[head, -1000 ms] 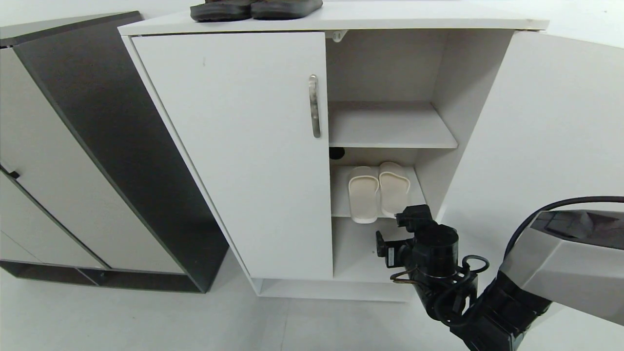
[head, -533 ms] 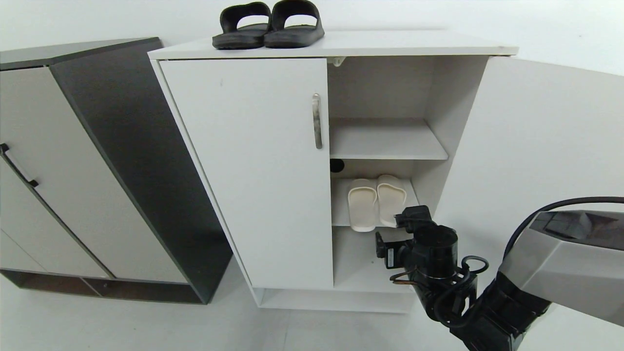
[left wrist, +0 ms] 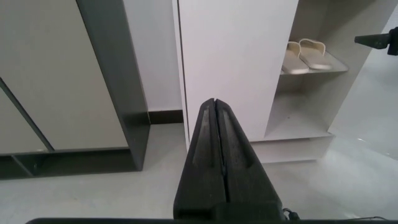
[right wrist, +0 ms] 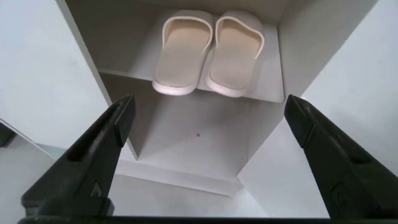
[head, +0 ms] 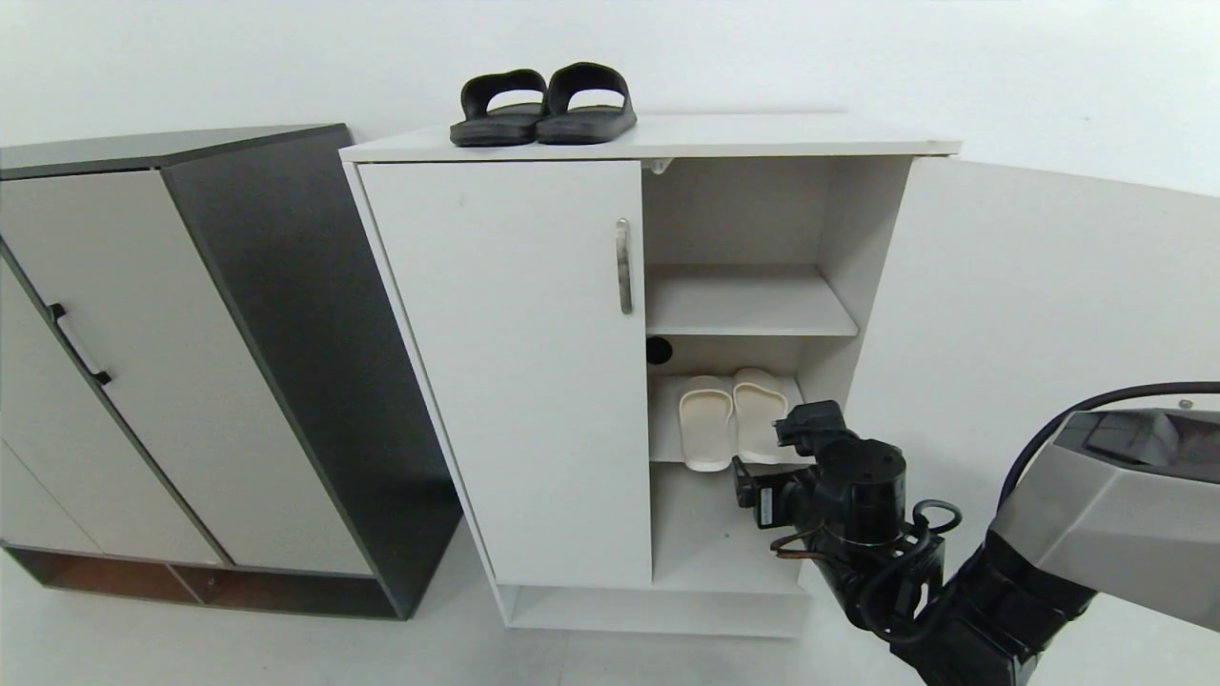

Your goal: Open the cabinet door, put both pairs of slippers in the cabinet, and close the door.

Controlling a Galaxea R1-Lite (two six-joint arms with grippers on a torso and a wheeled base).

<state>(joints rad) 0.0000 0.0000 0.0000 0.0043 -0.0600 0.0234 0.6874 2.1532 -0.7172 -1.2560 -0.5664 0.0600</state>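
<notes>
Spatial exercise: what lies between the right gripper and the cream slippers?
Nothing: the right wrist view shows bare space from right gripper to cream slippers.

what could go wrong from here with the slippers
The cream slippers lie at the front edge of their shelf, ahead of the right gripper with its jaws open; a stray move could pull them off. The black slippers sit high on the cabinet top, so a poor grasp might drop them.

Cream slippers (right wrist: 208,53) lie side by side on a shelf (right wrist: 268,87), at twelve o'clock from the wide-spread right gripper (right wrist: 208,107).
</notes>
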